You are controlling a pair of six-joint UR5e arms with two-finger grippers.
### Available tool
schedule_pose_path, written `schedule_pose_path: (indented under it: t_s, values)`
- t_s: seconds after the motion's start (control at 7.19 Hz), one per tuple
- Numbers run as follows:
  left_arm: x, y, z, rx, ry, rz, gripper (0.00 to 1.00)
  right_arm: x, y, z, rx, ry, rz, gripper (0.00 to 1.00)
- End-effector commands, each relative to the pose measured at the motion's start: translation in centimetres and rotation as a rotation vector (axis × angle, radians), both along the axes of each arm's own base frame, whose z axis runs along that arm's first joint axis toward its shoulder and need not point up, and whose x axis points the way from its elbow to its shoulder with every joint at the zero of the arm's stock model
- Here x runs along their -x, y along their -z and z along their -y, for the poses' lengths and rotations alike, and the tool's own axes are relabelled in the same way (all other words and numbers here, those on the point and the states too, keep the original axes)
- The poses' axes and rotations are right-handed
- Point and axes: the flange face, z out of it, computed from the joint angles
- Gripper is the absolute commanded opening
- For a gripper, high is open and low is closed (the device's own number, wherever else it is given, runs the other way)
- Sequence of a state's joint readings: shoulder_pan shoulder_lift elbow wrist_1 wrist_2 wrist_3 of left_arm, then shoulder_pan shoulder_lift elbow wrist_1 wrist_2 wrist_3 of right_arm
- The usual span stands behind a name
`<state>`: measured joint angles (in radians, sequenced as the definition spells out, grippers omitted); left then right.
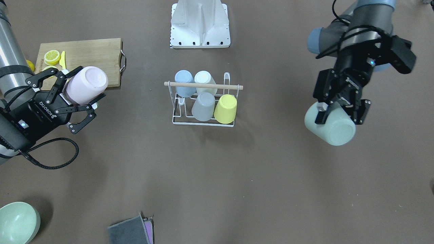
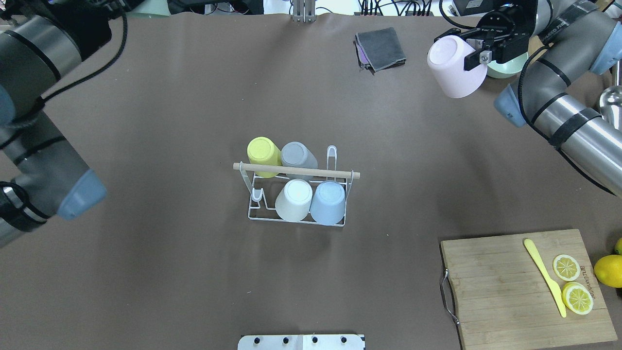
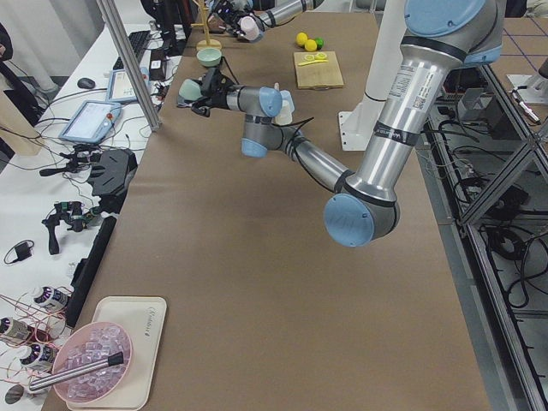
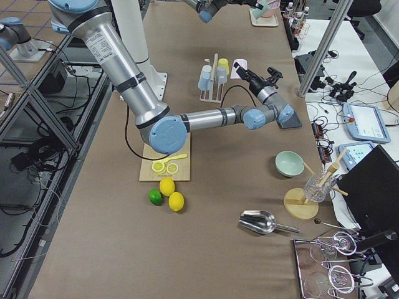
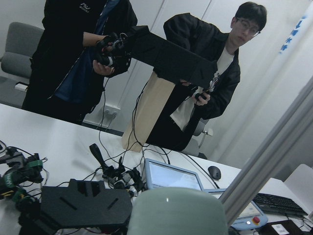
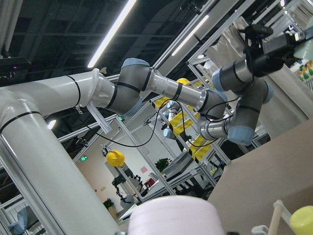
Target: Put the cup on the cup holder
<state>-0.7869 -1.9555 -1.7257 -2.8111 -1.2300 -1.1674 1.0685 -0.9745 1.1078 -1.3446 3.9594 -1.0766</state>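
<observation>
The cup holder (image 1: 223, 86) stands mid-table, four cups (image 1: 203, 106) upended on it. The front view, unlike the overhead, shows the left gripper (image 1: 340, 115) clasping a mint cup (image 1: 334, 128) aloft; both show the right gripper (image 1: 84, 84) clasping a pink cup (image 1: 89, 83). The table (image 1: 237, 186) is brown, with a cutting board (image 1: 91, 54) and lemon slices (image 1: 52, 57)

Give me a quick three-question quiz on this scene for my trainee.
1. True or false: the left gripper holds the pink cup.
2. How many cups sit on the rack?
3. What lies on the board? A: lemon slices and a knife. B: a grey cloth. C: a green bowl.

Key:
1. False. It holds the green cup; the right gripper holds the pink cup.
2. Four.
3. A.
</observation>
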Motion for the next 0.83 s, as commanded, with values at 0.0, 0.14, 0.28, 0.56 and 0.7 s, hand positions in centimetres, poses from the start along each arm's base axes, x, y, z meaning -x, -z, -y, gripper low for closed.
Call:
schedule_pose_path:
  t_s: [0.0,0.14,0.28,0.56,0.7]
  values:
    - [-8.6,3.8,-7.3,-0.040,0.052,-0.018,0.20,1.6,-1.5,0.1,-0.011,-0.086,0.142,0.35]
    - [-11.2,5.0,-10.2,-0.057,0.059,-0.002,0.20,2.5,-1.7,-0.2,-0.010,-0.082,0.151,0.35]
    - [-12.5,4.8,-11.6,-0.052,0.041,-0.005,0.20,3.8,-2.2,-0.5,-0.002,-0.081,0.170,0.35]
    - [-13.9,3.3,-14.2,-0.029,0.051,-0.017,0.20,5.4,-0.9,-1.0,-0.015,-0.068,0.206,0.35]
    - [-14.4,2.2,-15.5,-0.024,0.038,-0.021,0.20,5.9,0.0,-0.9,-0.023,-0.065,0.221,0.35]
